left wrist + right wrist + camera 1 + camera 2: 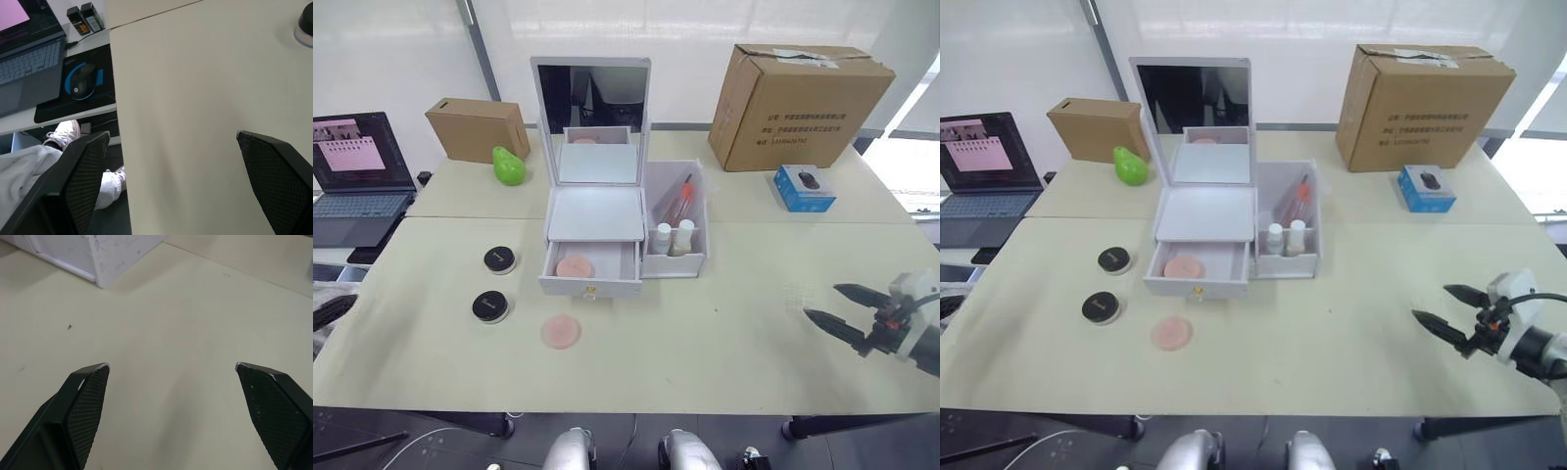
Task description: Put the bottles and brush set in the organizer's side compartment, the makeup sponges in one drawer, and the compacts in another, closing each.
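The white organizer (595, 211) stands mid-table with its mirror upright. Its upper drawer (590, 269) is pulled open and holds one pink makeup sponge (575, 266). A second sponge (560, 332) lies on the table in front of it. Two black compacts (500, 259) (490, 306) sit to the left. The side compartment (693, 201) holds two small bottles (663, 238) (684, 236) and the brush set (677, 201). My right gripper (821, 301) hovers open and empty near the table's front right. My left gripper (171, 161) is open and empty over the table's left edge.
A laptop (357, 176), mouse (83, 81) and a seated person's leg (29, 164) are off the left side. A small cardboard box (478, 127) and a green pear-shaped object (508, 166) stand back left. A large cardboard box (798, 93) and a blue box (803, 186) stand back right.
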Motion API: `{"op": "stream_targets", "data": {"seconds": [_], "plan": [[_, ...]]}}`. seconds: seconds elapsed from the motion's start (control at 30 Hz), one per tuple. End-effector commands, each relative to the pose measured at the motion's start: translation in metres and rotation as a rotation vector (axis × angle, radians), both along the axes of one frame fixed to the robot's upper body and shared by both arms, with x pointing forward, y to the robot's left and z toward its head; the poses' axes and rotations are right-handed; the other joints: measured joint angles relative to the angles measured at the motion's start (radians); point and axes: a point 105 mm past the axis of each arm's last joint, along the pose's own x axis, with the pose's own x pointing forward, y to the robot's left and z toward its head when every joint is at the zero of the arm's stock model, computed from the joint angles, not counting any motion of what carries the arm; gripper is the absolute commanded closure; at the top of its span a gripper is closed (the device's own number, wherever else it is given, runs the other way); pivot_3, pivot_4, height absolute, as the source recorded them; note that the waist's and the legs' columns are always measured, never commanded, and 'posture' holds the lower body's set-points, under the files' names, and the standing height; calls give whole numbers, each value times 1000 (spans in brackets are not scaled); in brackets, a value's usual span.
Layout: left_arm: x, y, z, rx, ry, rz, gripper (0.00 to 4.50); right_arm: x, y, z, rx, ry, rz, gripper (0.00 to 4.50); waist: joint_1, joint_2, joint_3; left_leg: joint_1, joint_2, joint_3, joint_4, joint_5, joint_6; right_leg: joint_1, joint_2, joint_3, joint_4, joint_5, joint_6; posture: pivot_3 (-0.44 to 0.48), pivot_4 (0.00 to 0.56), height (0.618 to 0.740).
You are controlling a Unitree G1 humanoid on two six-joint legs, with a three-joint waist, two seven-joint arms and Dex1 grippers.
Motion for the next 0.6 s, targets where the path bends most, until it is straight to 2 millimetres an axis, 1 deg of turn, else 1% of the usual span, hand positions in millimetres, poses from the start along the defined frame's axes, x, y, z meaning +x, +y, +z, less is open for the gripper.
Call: {"op": "stream_targets", "data": {"seconds": [0.03, 0.13, 0.17, 0.23, 0.3, 0.37, 0.47, 0.53, 0.6], "plan": [[0, 1, 17, 43, -31, -28, 48, 1, 2, 19, 26, -93, -7, 0, -1, 0, 0, 0, 0, 0, 0, 0, 0, 0, 0, 0, 0, 0, 0, 0, 150, 740], [1, -7, 12, 12, -45, -72, 48, 7, 18, 28, 69, -134, 30, 0, -4, -1, -1, 0, 0, 0, 0, 0, 0, 0, 0, 0, 1, 0, 0, 0, 150, 740], [1, -10, 10, 4, -49, -87, 48, 10, 24, 33, 85, -152, 46, 0, -5, -1, -1, 0, 0, 0, 0, 0, 0, 0, 0, 0, 1, 0, 0, 0, 150, 740], [-1, -20, 4, -24, -65, -131, 48, 16, 43, 50, 129, -197, 105, 0, -11, 1, -1, 0, 0, 0, 0, 0, 0, 0, 0, 0, 1, 0, 0, 0, 150, 740], [-5, -41, -1, -71, -102, -186, 48, 20, 68, 67, 165, -236, 191, 0, -17, 2, -1, 2, 1, -1, -1, 0, 0, 0, -1, 3, 3, 0, 1, 0, 150, 740], [-10, -67, -3, -125, -140, -218, 48, 23, 92, 82, 180, -261, 285, 0, -22, 2, -1, 4, 1, -1, -1, 0, 0, 0, -3, 5, 8, -1, 2, 0, 150, 740], [-21, -116, -8, -212, -170, -257, 48, 24, 134, 111, 250, -319, 453, 0, -29, -3, 0, 4, 2, -2, -1, 0, 0, 1, -5, 5, 9, -2, 2, 0, 150, 740], [-28, -140, -12, -254, -171, -267, 48, 23, 154, 121, 274, -332, 549, 0, -28, -6, -1, 4, 3, -3, 1, 0, 0, 2, -4, 5, 9, -2, 2, 0, 150, 740], [-34, -160, -21, -273, -147, -279, 48, 23, 172, 126, 284, -332, 636, 0, -16, -7, -2, 4, 2, -4, 0, 0, 0, 2, -4, 3, 9, -2, 2, 0, 150, 740]]}}
